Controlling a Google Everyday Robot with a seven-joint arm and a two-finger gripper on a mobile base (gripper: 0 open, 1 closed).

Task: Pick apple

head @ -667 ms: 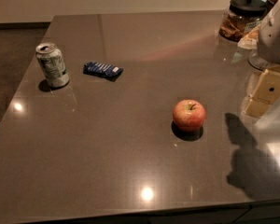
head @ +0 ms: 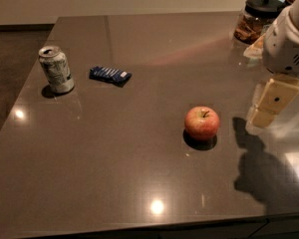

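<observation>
Your gripper (head: 269,106) hangs at the right edge of the desk (head: 139,178), about halfway along that edge, its cream-coloured end pointing down under the white arm housing (head: 289,46). From this angle you cannot tell whether it is apart or together, and it holds nothing. The apple (head: 202,122) lies to the gripper's left, near it but clearly apart, at about the same depth on the desk as the gripper's tip. It stands upright on the bare dark top, stem up, red with a yellowish patch, somewhat right of the desk's middle. The arm's shadow (head: 254,168) falls on the surface between the apple and the right edge, reaching towards the near edge. Further out, a glass jar with a black lid (head: 256,16) stands at the far right corner, behind the arm. Well away, towards the left edge, you see a small blue packet (head: 110,74) lying flat and, just left of it, a dented soda can (head: 56,69) standing upright.
</observation>
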